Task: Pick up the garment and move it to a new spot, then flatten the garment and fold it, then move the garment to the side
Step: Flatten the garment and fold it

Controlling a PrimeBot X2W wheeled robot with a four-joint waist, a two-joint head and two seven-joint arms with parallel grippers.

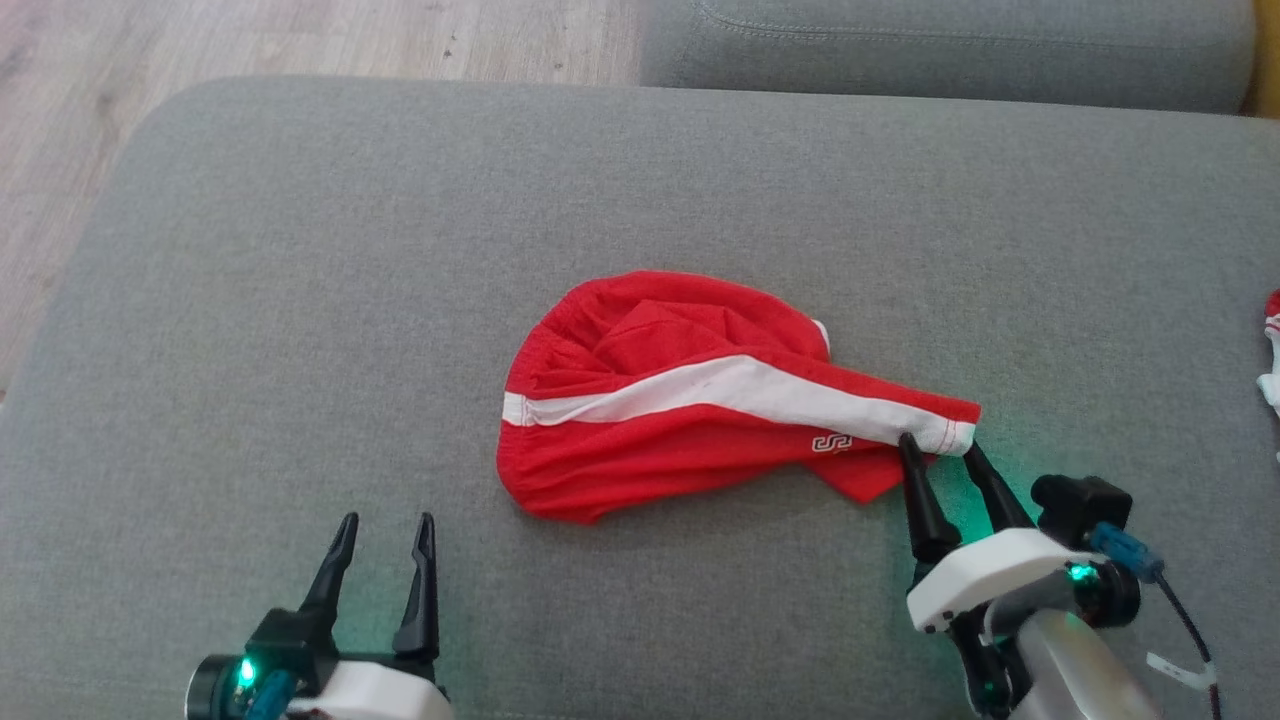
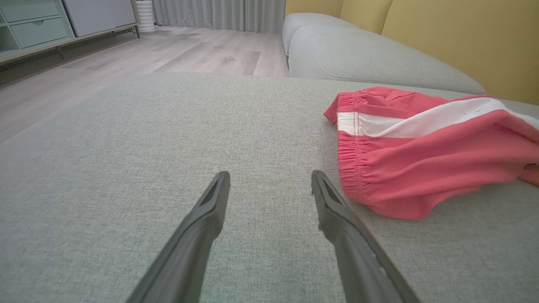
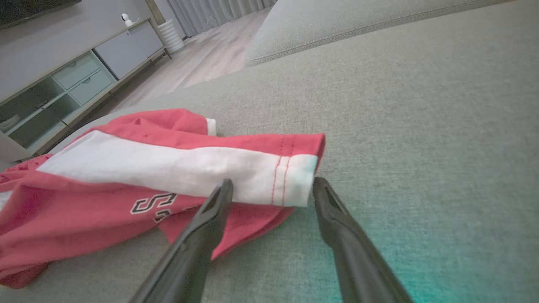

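Note:
The garment (image 1: 690, 400) is a pair of red shorts with a white side stripe, lying crumpled on the grey cushion (image 1: 300, 300). Its hem corner (image 3: 290, 176) points to the right. My right gripper (image 1: 940, 450) stands open at that corner, its two fingertips straddling the white hem edge in the right wrist view (image 3: 271, 187). Nothing is pinched between them. My left gripper (image 1: 385, 525) rests open near the cushion's front, left of the shorts' elastic waistband (image 2: 351, 139), with bare fabric between its fingers (image 2: 269, 179).
A second grey cushion (image 1: 950, 45) lies behind. Wood floor (image 1: 300, 40) runs along the left and far side. A small red and white item (image 1: 1272, 350) sits at the right edge. A low cabinet (image 3: 80, 75) stands across the room.

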